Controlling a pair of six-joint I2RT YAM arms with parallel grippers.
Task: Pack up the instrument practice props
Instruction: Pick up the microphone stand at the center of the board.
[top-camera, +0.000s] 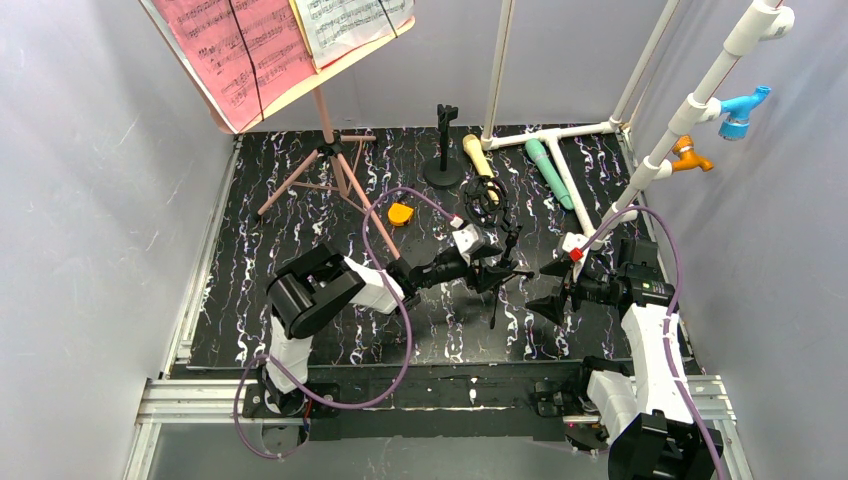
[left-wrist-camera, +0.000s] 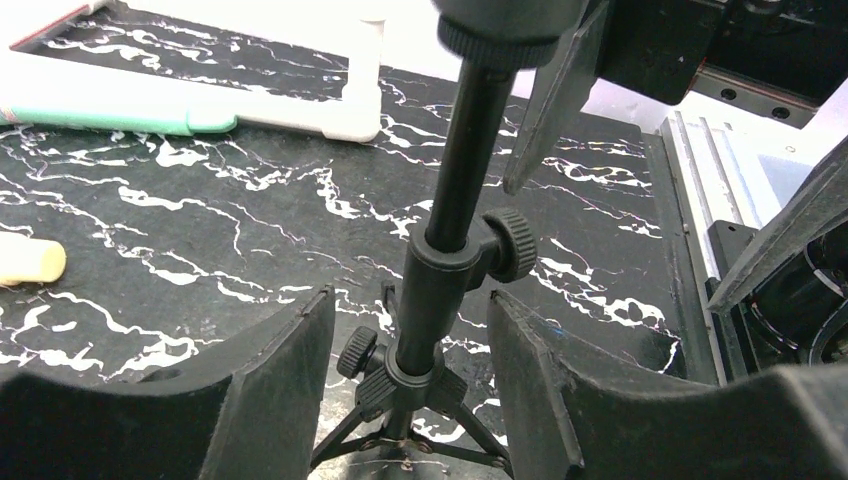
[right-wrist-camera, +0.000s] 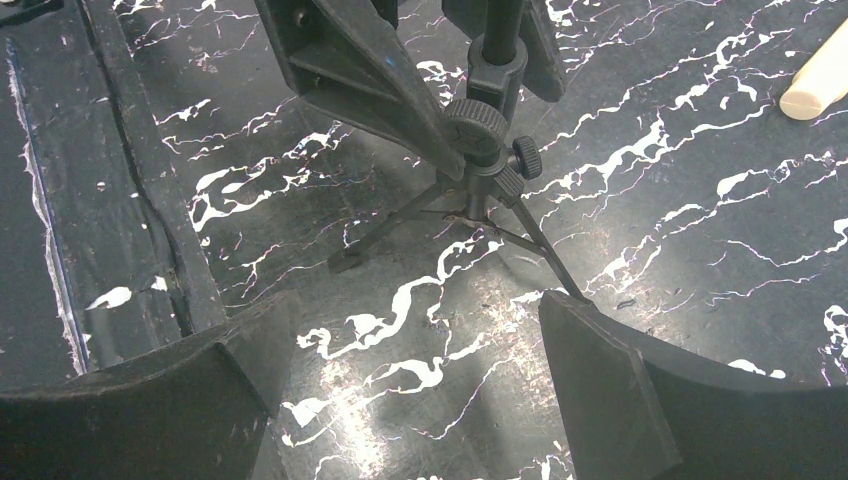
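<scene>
A small black tripod stand stands upright mid-table. My left gripper straddles its pole just above the legs, open, with a gap on each side. My right gripper hovers open and empty over the mat to the right, facing the stand. The pink music board with a pink and a white sheet stands on pink tripod legs at the back left. The beige microphone and the teal microphone lie at the back.
A black round-base stand stands beside the beige microphone. A small orange piece lies near the pink legs. The white pipe frame with blue and orange fittings rises at the back right. Grey walls enclose the black marbled mat.
</scene>
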